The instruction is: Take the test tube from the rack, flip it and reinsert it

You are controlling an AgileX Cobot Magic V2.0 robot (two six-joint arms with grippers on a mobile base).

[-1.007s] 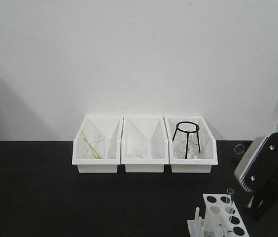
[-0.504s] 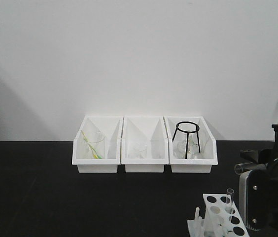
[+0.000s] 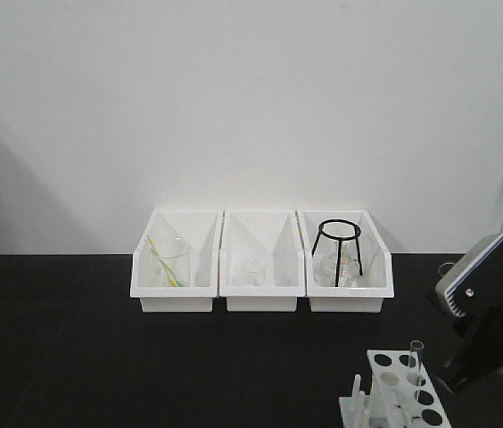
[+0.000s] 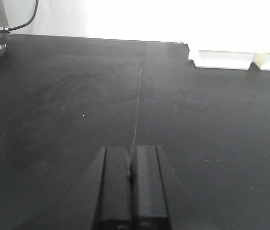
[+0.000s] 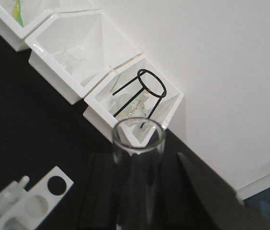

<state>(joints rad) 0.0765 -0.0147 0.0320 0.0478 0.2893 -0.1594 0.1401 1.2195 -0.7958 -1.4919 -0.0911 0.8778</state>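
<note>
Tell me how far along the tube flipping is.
Done: one test tube is out of the rack, clamped between the right fingers, open rim showing. In hand: turning it in the air; how far, I cannot tell. Remaining: putting it back in the rack. The left fingers rest shut.

left jaws closed | right jaws clamped on test tube [image 5: 139, 191]

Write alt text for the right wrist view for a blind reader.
A clear glass test tube, open rim toward the camera, sits in the right gripper. Behind it, white bins line a white wall, the nearest holding a black wire tripod.
</note>
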